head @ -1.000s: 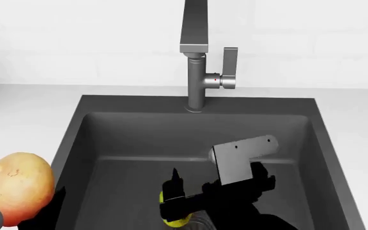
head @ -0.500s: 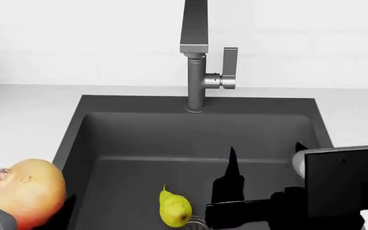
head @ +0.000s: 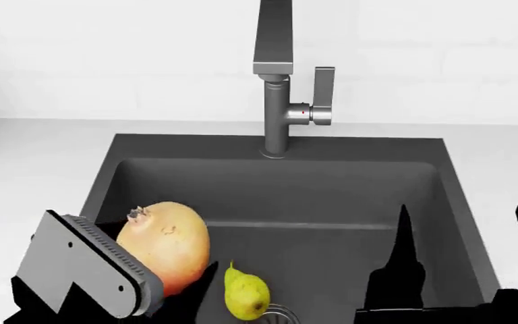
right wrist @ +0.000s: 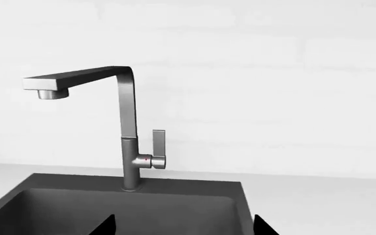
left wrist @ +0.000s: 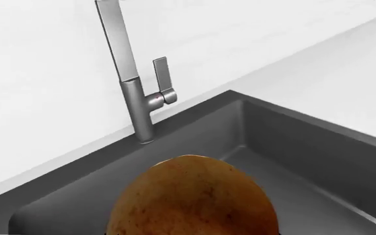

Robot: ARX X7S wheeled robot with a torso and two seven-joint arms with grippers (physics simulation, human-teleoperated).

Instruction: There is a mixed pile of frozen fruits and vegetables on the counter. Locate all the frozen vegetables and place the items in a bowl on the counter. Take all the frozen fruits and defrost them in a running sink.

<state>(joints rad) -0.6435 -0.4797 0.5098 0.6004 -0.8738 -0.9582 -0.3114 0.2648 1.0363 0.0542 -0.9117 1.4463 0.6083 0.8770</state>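
With the tan-brown round fruit clamped in my left gripper, I read it as hanging over the left part of the sink basin, above the floor, not resting on it. Left wrist view agrees: fruit fills the foreground with basin behind. The relation that matters is straight down: the drop point lies under the left gripper, so the left arm owns the next move, lower and let go.

Pear already lies on the sink floor just right of the held fruit, stem up and slightly back, base near the round drain. I'd keep the release left of it to avoid knocking it.

Right gripper sits over the right part of the basin, fingers spread, nothing between them; both dark tips show wide apart in the right wrist view too.

Faucet stands at the back edge, lever handle upright; I see no water running. My judgement: the left arm is nearer the lever.
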